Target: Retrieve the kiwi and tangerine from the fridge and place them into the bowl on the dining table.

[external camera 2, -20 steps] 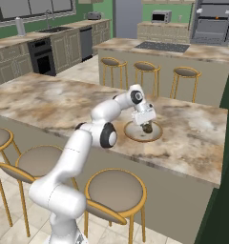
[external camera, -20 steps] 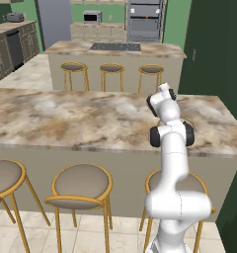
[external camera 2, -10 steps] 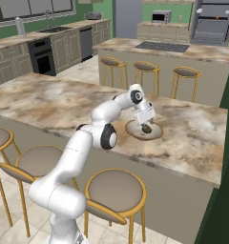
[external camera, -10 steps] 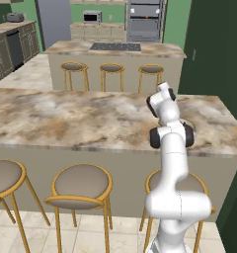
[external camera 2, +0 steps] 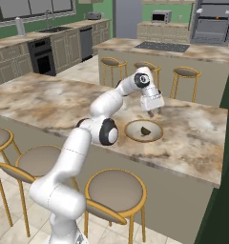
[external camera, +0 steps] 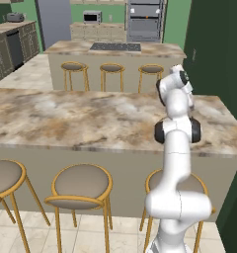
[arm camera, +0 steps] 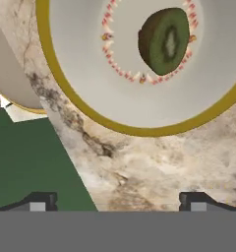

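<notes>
Bench (external camera 2: 49,97) first: your tan bowl (external camera 2: 130,135) sits near its right end, the halved kiwi (arm camera: 164,39) lying inside. Your jaws hang spread and empty just above the bowl's far rim, so you leave the kiwi behind; the tangerine is yet to fetch.

Home kitchen, rendered. Long dining table (external camera: 91,118) with marbled brown-beige top, round stools (external camera: 81,183) along near edge. Island behind with cooktop (external camera: 115,47) and more stools (external camera: 111,67). Back wall: microwave (external camera: 92,17), slate-grey fridge (external camera: 54,22). Left side: beige cabinets (external camera 2: 64,47), sink counter under window (external camera 2: 33,7). Green walls, tiled floor.
</notes>
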